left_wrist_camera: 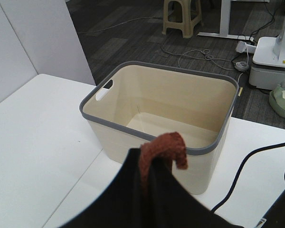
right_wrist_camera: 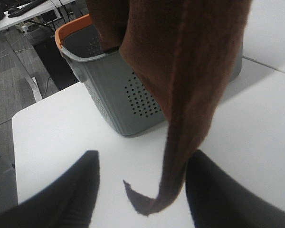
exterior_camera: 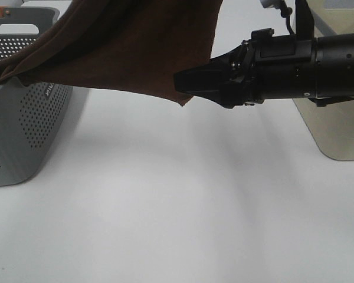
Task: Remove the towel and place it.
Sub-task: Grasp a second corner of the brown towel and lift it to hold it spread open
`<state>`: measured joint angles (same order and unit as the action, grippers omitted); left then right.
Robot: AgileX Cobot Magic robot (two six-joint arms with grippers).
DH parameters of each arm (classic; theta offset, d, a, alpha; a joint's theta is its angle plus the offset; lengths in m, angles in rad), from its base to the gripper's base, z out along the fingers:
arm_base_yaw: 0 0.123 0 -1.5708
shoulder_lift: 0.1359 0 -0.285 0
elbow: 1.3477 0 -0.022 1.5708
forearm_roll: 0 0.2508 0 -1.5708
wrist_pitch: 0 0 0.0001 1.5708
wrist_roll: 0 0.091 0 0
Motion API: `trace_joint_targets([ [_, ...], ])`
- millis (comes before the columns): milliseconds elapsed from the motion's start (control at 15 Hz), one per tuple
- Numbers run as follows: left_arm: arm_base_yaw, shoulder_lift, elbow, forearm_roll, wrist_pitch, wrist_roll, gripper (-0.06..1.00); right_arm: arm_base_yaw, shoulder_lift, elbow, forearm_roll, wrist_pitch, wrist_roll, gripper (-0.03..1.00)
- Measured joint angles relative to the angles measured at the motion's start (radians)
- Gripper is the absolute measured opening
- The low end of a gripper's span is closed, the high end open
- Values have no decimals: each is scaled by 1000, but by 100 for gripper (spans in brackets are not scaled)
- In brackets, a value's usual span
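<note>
The dark brown towel point(exterior_camera: 124, 47) hangs in the air, one end still draped over the grey basket point(exterior_camera: 23, 130) at the left. My left gripper point(left_wrist_camera: 151, 156) is shut on a bunched fold of the towel point(left_wrist_camera: 164, 145); it is out of the exterior view. My right gripper point(exterior_camera: 186, 82) reaches in from the right, level with the towel's low hanging corner point(exterior_camera: 186, 99). In the right wrist view the right gripper point(right_wrist_camera: 142, 159) is open, and the towel's tail point(right_wrist_camera: 180, 142) hangs down between its fingers point(right_wrist_camera: 71, 190) without being held.
A beige basket with a grey rim point(left_wrist_camera: 99, 118) stands empty on the white table, at the right edge of the exterior view point(exterior_camera: 336, 130). The grey basket has an orange rim point(right_wrist_camera: 69, 26). A black cable point(left_wrist_camera: 247, 161) lies beside the beige basket.
</note>
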<state>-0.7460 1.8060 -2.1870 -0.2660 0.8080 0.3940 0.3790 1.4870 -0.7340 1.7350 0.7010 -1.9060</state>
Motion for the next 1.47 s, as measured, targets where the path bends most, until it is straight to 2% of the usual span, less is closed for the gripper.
trace_joint_targets([
  [133,0,9,0,0,-9,-3,0,0,0,0,0,0,0,25],
  [267,0,13,0,11,-43,-3,0,0,0,0,0,0,0,0],
  [400,0,13,0,64,-48,-14,0,0,0,0,0,-10,44,0],
  [533,0,13,0,178,-48,-92,0,0,-20,0,-11,-69,170,0],
  [600,0,15,0,248,-48,-149,0,0,-47,-5,-74,-111,268,0],
  [667,3,19,0,315,-44,-212,0,0,-76,-25,-193,-139,398,0],
  [733,9,25,0,346,-42,-247,0,0,-91,-37,-252,-145,463,0],
  [800,20,38,0,388,-29,-314,0,0,-119,-73,-429,-150,654,0],
  [867,51,77,0,410,3,-387,0,0,-145,-139,-706,-112,960,0],
  [933,61,93,0,411,15,-409,0,0,-148,-170,-819,-79,1084,0],
  [1000,80,123,0,411,37,-445,0,0,-150,-238,-1044,-2,1321,0],
  [1133,110,182,0,398,58,-500,0,1,-150,-360,-1401,184,1644,0],
  [1200,117,201,0,373,60,-513,0,1,-150,-428,-1555,270,1754,0],
  [1267,119,210,0,339,59,-516,0,1,-150,-495,-1668,330,1826,0],
  [1400,116,191,-45,259,33,-497,0,1,-152,-653,-1786,411,1892,0],
  [1467,116,165,-85,253,31,-486,0,1,-152,-726,-1792,423,1895,0],
])
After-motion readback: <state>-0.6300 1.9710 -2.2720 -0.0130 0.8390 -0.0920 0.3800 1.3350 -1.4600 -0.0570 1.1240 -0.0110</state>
